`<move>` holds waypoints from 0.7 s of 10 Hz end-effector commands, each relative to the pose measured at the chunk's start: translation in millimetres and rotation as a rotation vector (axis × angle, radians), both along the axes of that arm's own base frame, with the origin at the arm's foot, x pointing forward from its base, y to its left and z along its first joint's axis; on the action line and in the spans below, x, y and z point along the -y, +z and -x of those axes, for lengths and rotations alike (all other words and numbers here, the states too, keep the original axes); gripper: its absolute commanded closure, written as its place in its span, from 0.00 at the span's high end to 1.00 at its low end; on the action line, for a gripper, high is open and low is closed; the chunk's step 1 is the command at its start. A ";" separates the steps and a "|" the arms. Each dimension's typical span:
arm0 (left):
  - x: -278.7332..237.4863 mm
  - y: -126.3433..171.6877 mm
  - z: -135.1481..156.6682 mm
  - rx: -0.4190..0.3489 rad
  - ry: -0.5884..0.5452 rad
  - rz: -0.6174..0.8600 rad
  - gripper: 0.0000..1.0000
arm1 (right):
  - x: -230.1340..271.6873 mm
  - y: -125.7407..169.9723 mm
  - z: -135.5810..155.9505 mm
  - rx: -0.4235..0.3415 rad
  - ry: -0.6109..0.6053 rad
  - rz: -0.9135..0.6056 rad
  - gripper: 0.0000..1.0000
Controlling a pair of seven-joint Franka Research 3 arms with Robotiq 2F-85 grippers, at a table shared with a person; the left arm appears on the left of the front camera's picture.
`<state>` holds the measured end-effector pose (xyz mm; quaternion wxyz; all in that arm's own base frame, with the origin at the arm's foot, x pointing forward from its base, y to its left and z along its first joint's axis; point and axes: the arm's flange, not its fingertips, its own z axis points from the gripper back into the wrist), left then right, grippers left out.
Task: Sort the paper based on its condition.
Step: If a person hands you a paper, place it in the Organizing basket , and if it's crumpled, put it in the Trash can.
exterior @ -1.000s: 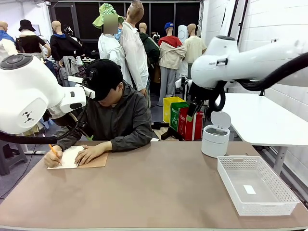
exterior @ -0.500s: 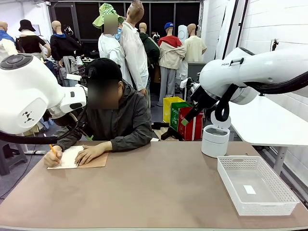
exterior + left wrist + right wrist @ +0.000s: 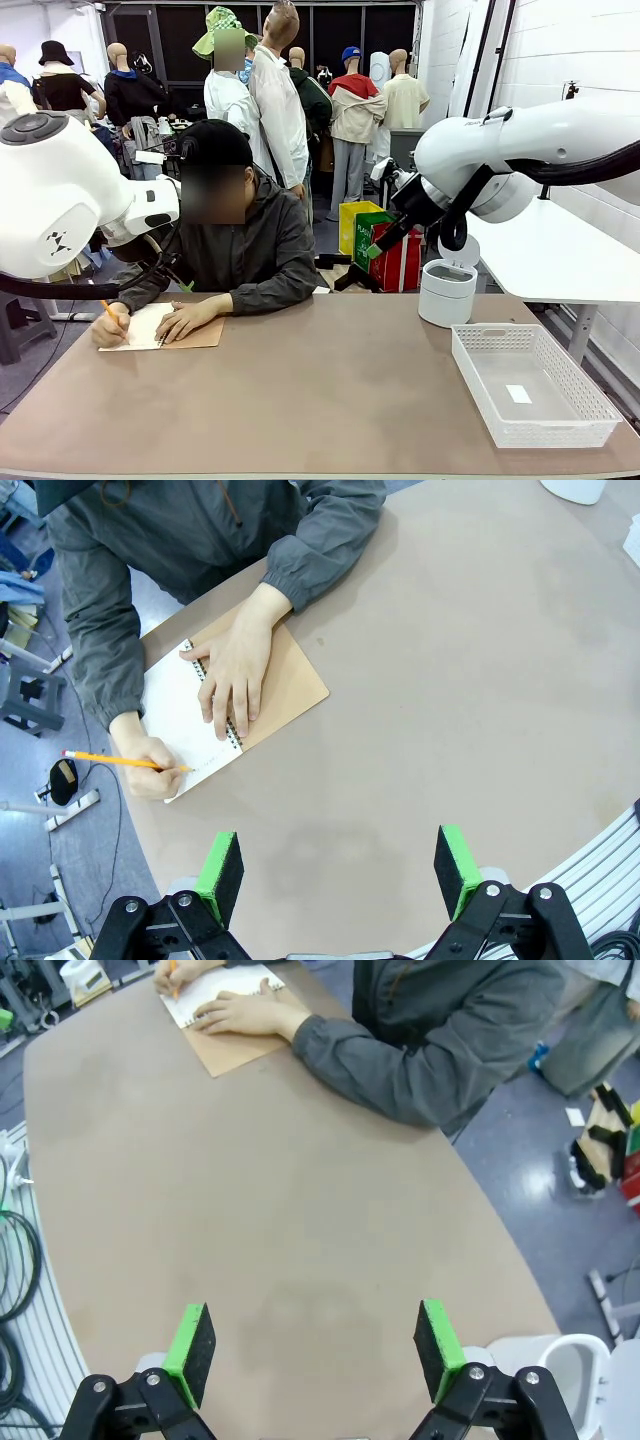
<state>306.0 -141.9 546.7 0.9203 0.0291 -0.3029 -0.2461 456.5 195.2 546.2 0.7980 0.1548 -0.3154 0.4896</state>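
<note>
Our left gripper [image 3: 337,860] and right gripper [image 3: 312,1345] hang over the counter [image 3: 330,400], jaws wide apart, holding nothing. At the right, the white mesh basket [image 3: 550,432] holds one small white slip [image 3: 518,394]. Behind it the round white bin [image 3: 447,292] stands with its lid raised, contents unclear. The paper [image 3: 140,328] we see is a notebook [image 3: 200,336] page under the person's hand [image 3: 187,320], far left.

Person [image 3: 240,235] writes in notebook [image 3: 150,328] (pencil [image 3: 110,312]); right gripper [image 3: 378,245] aloft.
</note>
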 end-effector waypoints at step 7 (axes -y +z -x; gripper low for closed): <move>-1.2 0.4 0.0 0.000 -0.008 -0.009 1.00 | 6.8 -11.8 11.1 0.111 0.059 -0.055 1.00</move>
